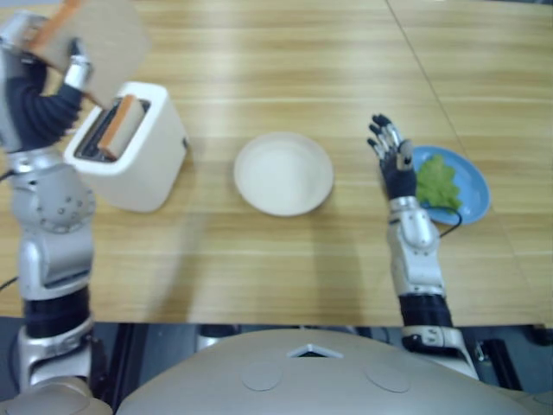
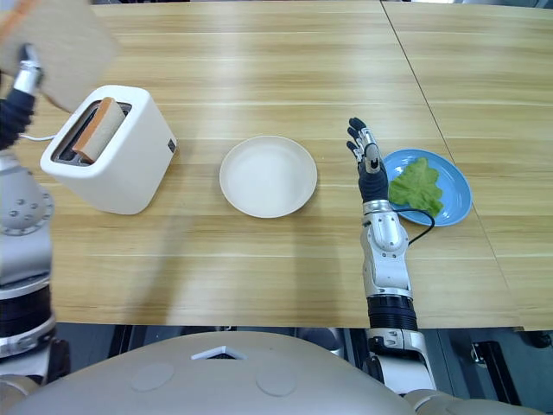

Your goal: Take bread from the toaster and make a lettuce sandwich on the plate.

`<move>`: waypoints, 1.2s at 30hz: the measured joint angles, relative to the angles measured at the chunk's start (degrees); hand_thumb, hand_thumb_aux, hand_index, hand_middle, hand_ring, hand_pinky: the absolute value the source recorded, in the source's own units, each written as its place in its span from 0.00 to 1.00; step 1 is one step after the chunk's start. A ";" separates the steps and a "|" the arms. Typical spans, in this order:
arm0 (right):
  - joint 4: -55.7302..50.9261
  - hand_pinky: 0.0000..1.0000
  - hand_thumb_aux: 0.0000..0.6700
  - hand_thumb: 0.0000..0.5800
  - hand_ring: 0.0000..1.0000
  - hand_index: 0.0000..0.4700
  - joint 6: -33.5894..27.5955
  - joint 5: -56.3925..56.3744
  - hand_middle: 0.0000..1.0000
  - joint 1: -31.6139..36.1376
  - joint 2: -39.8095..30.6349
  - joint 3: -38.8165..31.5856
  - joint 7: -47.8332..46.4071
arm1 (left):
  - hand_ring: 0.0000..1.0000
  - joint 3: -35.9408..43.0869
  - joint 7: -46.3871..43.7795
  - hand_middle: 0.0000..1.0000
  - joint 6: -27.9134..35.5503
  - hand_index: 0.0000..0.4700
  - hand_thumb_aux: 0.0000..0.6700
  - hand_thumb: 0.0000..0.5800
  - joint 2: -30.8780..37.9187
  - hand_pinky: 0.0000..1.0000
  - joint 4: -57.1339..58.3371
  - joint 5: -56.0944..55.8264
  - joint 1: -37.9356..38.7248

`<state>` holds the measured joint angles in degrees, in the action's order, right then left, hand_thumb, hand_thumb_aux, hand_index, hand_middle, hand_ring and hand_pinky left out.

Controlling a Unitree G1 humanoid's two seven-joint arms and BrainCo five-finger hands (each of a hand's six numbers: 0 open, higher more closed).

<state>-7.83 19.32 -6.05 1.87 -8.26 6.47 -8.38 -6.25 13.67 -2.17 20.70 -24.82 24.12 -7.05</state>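
Tan bread slice (image 1: 104, 39) sits clamped in the left hand (image 1: 26, 43), whose fingers close on its crust edge. The slice hangs tilted above and just behind the white toaster (image 1: 138, 164), free of the slots. A 2nd slice (image 1: 121, 125) stands in the slot directly below that hand.

By my reading, the step in hand is carrying slice 1 to the cream plate (image 1: 283, 173). That plate lies bare to the right of the left hand and nearer the robot, between the 2 hands. The next move calls for a swing rightward and down past the toaster's top corner. The slice then needs turning flat before release, so that it lands inside the rim rather than across it.

The right hand (image 2: 367, 160) stands with fingers spread wide, holding nothing, just beside the left edge of the blue plate (image 2: 458, 199). The lettuce leaf (image 2: 416, 186) lies on that plate, immediately to this hand's right.

Room looks generous: bare wood of the table (image 2: 259, 52) runs between toaster and cream plate and well beyond both. The likeliest snag is the toaster body under the left forearm. The table's near edge also runs close under the right forearm.
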 measured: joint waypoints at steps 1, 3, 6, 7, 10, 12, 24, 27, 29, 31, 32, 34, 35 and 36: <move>-0.01 0.00 0.00 0.00 0.00 0.00 -0.02 0.00 0.00 0.05 0.07 -0.07 0.00 | 1.00 4.28 -2.42 1.00 -0.75 0.98 1.00 1.00 -3.17 1.00 2.79 -2.44 -0.17; -0.07 0.00 0.00 0.00 0.00 0.00 -0.04 0.00 0.00 0.01 0.03 0.07 0.03 | 1.00 9.11 -5.35 1.00 -2.39 0.98 1.00 1.00 -7.20 1.00 7.56 -5.32 -0.86; -0.09 0.00 0.00 0.00 0.00 0.00 -0.04 0.01 0.00 0.35 0.35 -0.21 0.02 | 1.00 16.39 -9.12 1.00 -4.86 0.98 1.00 1.00 -13.40 1.00 18.27 -8.48 -2.29; -0.08 0.00 0.00 0.00 0.00 0.00 -0.09 0.01 0.00 0.10 0.23 -0.04 0.10 | 1.00 17.48 -10.39 1.00 -6.92 0.98 1.00 1.00 -15.63 1.00 25.52 -9.69 -4.52; 0.07 0.00 0.00 0.00 0.00 0.00 -0.12 0.01 0.00 -0.06 0.22 -0.01 0.09 | 1.00 17.94 -11.61 1.00 -9.78 0.98 1.00 1.00 -18.68 1.00 39.17 -11.20 -9.11; 0.19 0.00 0.00 0.00 0.00 0.00 -0.16 0.01 0.00 -0.26 0.18 0.03 0.10 | 1.00 18.98 -11.57 1.00 -11.86 0.98 1.00 1.00 -19.17 1.00 48.43 -10.56 -12.58; 2.07 0.00 0.00 0.00 0.00 0.00 -0.75 0.31 0.00 -1.64 0.60 -0.25 0.21 | 1.00 22.25 -8.74 1.00 -11.42 0.98 1.00 1.00 -15.46 1.00 69.00 -2.62 -22.15; 2.12 0.00 0.00 0.00 0.00 0.00 -0.91 0.54 0.00 -1.79 0.61 -0.25 0.23 | 1.00 23.71 -8.77 1.00 -9.05 0.98 1.00 1.00 -14.17 1.00 68.89 -0.16 -22.23; 2.18 0.00 0.00 0.00 0.00 0.00 -0.98 0.82 0.00 -1.79 0.64 -0.28 0.24 | 1.00 25.76 -8.79 1.00 -6.63 0.98 1.00 1.00 -13.11 1.00 67.19 2.86 -21.97; 2.22 0.00 0.00 0.00 0.00 0.00 -1.05 1.00 0.00 -1.78 0.64 -0.27 0.23 | 0.00 28.46 -8.88 0.00 -3.90 0.00 0.00 0.00 -11.55 0.00 64.82 6.89 -21.85; 2.29 0.00 0.00 0.00 0.00 0.00 -1.10 1.02 0.00 -1.77 0.65 -0.29 0.23 | 0.00 29.79 -8.83 0.00 -2.20 0.00 0.00 0.00 -10.67 0.00 62.81 9.13 -21.47; 2.65 0.00 0.00 0.00 0.00 0.00 -1.21 1.05 0.00 -1.79 0.64 -0.28 0.22 | 0.00 31.68 -8.79 0.00 1.08 0.00 0.00 0.00 -9.15 0.00 57.99 13.26 -19.82; 2.87 0.00 0.00 0.00 0.00 0.00 -1.22 1.05 0.00 -1.80 0.64 -0.28 0.22 | 0.00 32.29 -8.75 0.00 2.02 0.00 0.00 0.00 -8.71 0.00 56.36 14.31 -19.24; 3.28 0.00 0.00 0.00 0.00 0.00 -1.27 1.08 0.00 -1.80 0.63 -0.28 0.22 | 0.00 32.95 -8.68 0.00 3.17 0.00 0.00 0.00 -8.19 0.00 53.81 16.12 -18.39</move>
<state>-4.54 18.05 -4.97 0.07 -7.63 6.20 -8.16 26.70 5.00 1.00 12.51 28.99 40.24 -25.44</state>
